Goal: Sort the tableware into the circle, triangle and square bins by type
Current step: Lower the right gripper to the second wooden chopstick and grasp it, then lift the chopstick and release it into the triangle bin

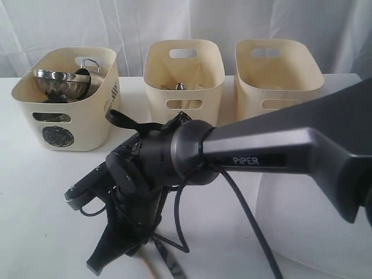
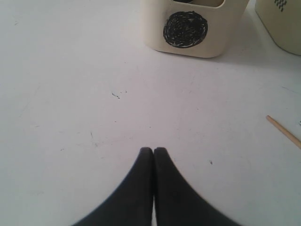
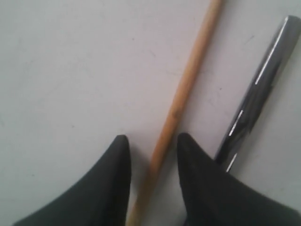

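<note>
Right wrist view, gripper (image 3: pixel 153 136) seemingly astride chopstick (image 3: pixel 188 80)

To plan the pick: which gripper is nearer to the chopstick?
Right. The right gripper is open astride the chopstick; the left gripper is shut, well off to its side.

The right gripper (image 3: pixel 152 137) straddles a wooden chopstick (image 3: pixel 188 80), jaws parted (neither touching it); a steel utensil handle (image 3: pixel 256 99) lies just beside on the white table (image 3: pixel 70 61).

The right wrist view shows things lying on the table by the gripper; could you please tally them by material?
Wood: 1, the chopstick
Steel: 1, a utensil handle
Total: 2
</note>
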Available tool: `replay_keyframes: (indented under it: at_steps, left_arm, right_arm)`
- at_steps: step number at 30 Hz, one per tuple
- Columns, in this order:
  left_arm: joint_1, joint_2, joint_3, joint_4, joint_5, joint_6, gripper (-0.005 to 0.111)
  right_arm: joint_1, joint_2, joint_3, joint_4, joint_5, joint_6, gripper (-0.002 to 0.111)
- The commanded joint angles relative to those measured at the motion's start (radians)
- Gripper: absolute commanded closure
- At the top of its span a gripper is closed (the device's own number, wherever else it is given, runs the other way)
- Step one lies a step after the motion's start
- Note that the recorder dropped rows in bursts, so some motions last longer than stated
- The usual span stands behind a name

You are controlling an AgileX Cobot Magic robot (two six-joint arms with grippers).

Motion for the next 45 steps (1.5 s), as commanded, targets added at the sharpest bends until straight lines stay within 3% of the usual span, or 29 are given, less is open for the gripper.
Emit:
replay_keyframes:
  at_steps: [1,3,12,19,26,36,45]
  left_arm:
    - [0.003,-0.004,0.002,0.001,-0.001,-0.002,0.107]
    - [0.003,-0.004,0.002,0.001,-0.001,-0.002,0.107]
    - [0.003,-0.004,0.002,0.001,-0.001,-0.002,0.107]
    - [0.003,-0.004,0.002,0.001,-0.001,-0.002,0.107]
    - [0.003,-0.004,0.002,0.001,-0.001,-0.002,0.107]
    - [0.003,-0.004,0.002,0.001,-0.001,-0.002,0.107]
    - [0.003,-0.004,0.002,0.001,-0.001,-0.002,0.107]
  right_arm:
    - [-0.001,0.029,0.012,0.004,0.013,0.006,0.097]
    - [-0.001,0.029,0.012,0.004,0.010,0.008,0.108]
    - [-0.001,0.015,-0.025,0.028,-0.009,0.021,0.108]
    - [-0.008,-0.131,-0.091,-0.023,-0.019,0.010,0.108]
    - [-0.125,-0.295,-0.093,-0.140,-0.111,0.078,0.108]
    - [-0.378,-0.384,-0.009,-0.131,-0.512,0.157,0.108]
    - [-0.511,-0.335,0.114,-0.127,-1.185,0.329,0.108]
